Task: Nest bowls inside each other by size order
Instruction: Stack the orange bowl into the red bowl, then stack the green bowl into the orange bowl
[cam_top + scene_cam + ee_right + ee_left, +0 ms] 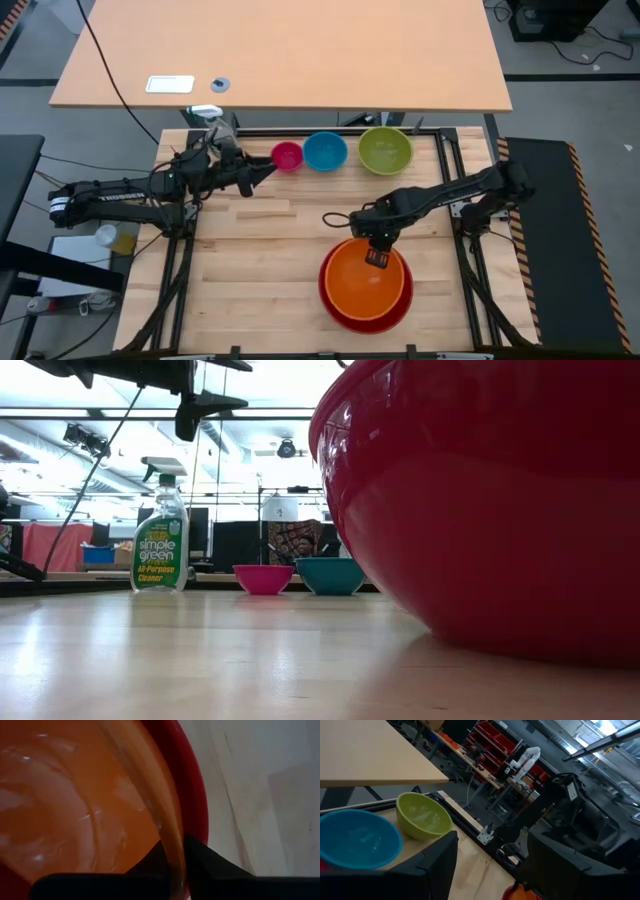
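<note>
right claw (378, 257) pinches the orange bowl (366, 280) by its far rim, one finger inside and one outside. that bowl sits mouth up inside the red bowl (340, 303), glossy, tipped slightly off centre. far beyond the claw, the lime green bowl (385, 150), blue bowl (325, 151) and pink bowl (287, 156) stand in a row, all mouth up. left claw (262, 172) hangs just beside the pink bowl, fingers spread apart.

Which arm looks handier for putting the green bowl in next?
Probably the right gripper: it pinches the orange bowl inside the red bowl, with the green bowl on its side. The left gripper is by the pink bowl.
</note>
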Controlling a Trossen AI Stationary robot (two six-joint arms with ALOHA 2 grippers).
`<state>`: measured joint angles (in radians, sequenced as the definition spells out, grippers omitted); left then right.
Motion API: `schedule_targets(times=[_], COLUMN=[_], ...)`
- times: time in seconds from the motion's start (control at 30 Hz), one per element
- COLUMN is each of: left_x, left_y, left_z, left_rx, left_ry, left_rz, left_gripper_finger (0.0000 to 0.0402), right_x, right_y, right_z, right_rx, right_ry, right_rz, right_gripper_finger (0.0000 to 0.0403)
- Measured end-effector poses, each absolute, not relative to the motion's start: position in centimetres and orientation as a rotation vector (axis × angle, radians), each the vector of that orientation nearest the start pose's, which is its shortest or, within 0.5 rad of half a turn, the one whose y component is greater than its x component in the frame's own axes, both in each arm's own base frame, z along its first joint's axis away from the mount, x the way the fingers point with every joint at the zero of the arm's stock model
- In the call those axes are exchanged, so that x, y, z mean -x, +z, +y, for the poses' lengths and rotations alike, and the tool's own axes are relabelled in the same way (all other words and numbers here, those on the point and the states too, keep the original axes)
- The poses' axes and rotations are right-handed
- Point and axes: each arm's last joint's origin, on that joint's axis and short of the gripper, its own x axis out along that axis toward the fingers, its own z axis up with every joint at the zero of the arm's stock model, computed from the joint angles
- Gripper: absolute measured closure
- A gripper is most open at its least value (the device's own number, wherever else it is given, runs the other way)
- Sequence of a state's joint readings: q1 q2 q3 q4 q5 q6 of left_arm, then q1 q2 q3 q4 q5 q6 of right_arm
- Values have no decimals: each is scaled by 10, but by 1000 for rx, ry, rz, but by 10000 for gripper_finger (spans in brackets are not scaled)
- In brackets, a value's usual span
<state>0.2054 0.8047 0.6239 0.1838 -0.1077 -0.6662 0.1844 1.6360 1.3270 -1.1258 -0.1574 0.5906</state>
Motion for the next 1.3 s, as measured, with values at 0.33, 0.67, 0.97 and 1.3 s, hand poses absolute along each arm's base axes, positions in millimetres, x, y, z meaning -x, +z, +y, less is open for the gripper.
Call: schedule_targets(times=[0.33, 0.67, 0.97, 1.3], left_x=[-181, -182, -182, -181], left_y=[309, 310, 309, 310], left_z=[40, 37, 37, 38], left_rx=[656, 631, 615, 610], left_ry=[257, 195, 196, 197], left_rz=[-96, -72, -70, -75], left_gripper_finger=[159, 159, 159, 159], right_x=[-291, -278, -262, -243], right_y=[256, 280, 308, 328], right_z=[53, 44, 33, 13], right_rx=[-505, -555, -529, -526], right_ry=[-183, -244, -293, -320], right_rz=[1517, 1508, 1416, 1326], right_gripper_finger=[251, 220, 196, 152])
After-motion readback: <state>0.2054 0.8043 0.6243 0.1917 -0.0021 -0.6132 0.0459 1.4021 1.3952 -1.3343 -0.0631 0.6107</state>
